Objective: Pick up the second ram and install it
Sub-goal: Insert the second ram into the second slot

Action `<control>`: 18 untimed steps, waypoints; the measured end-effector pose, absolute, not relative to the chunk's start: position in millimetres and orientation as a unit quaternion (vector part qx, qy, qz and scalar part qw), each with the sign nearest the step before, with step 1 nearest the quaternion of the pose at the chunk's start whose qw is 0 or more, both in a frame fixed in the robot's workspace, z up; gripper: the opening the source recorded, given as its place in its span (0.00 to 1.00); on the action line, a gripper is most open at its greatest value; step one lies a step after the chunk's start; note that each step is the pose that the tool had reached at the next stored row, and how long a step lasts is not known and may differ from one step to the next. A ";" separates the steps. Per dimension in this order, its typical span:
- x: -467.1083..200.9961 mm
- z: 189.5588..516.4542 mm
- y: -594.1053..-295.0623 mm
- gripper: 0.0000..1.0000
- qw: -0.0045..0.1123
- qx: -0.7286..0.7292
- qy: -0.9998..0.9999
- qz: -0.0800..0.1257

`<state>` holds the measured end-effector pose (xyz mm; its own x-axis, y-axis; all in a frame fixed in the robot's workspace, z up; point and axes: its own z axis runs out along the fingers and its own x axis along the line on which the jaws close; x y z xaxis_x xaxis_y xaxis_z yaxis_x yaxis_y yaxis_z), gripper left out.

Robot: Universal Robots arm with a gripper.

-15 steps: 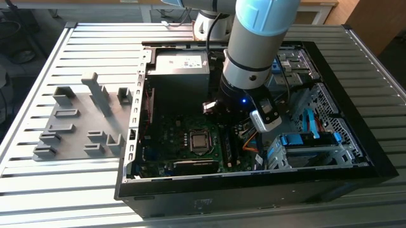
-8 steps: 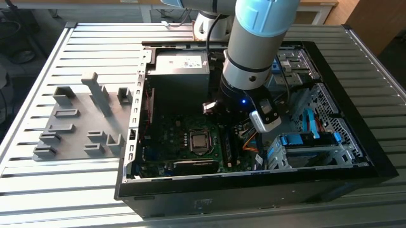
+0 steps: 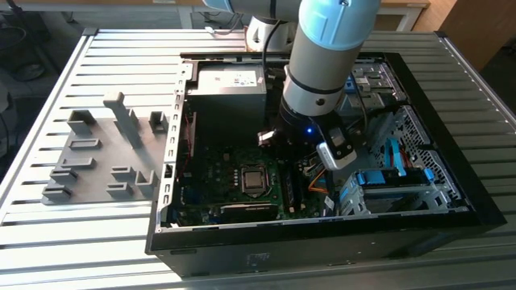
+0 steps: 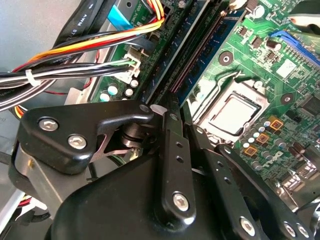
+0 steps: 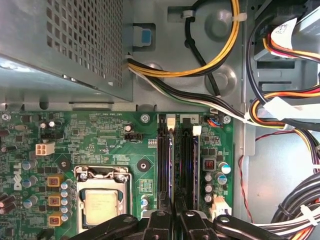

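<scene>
A: Ram (image 5: 172,170) location?
B: Hard to make out. In the first wrist view a thin edge-on strip stands along the slots (image 5: 186,165) beside the CPU (image 5: 102,205) and runs under the gripper (image 5: 173,215). Chips hidden.
A: Grip state?
B: It's closed. It's cut off at the frame edge.
A: Counts?
B: One CPU, two white latches (image 5: 170,120), one grey holder (image 3: 105,157) outside the case (image 3: 322,244).
</scene>
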<state>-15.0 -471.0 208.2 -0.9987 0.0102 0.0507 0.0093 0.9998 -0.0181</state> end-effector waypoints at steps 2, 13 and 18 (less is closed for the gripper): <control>-15.0 207.3 -471.0 0.14 0.025 -0.005 -1.000 0.009; -15.0 204.6 -471.0 0.14 0.025 -0.006 -1.000 0.007; -15.0 204.6 -470.9 0.14 0.025 -0.006 -1.000 0.007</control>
<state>-15.0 -470.9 204.6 -0.9986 0.0120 0.0507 0.0113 0.9998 -0.0144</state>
